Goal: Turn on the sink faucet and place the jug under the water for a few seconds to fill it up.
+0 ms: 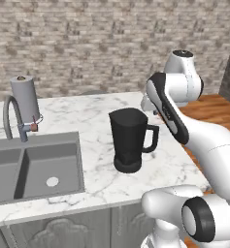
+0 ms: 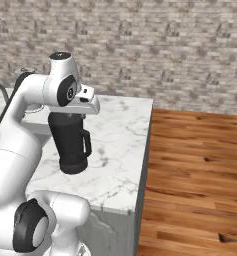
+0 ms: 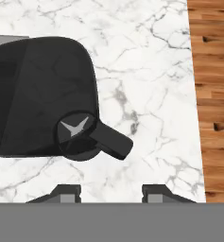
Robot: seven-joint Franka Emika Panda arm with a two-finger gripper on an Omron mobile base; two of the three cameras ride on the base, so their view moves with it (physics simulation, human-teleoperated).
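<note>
Left base view, left to right: the sink faucet (image 1: 12,116) stands at mid left behind the sink (image 1: 36,167), a paper-towel roll (image 1: 25,97) just behind it. The jug (image 1: 129,139) stands upright at frame centre on the marble tabletop (image 1: 94,121), handle pointing right. In the hand view, the hand (image 3: 111,193) hangs above the jug, fingers spread, holding nothing.

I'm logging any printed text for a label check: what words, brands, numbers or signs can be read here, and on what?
None: no readable text on the jug, the sink faucet, the paper-towel roll or the counter.
The pale star shape inside the jug base is a blade-like part, not a sign.
</note>
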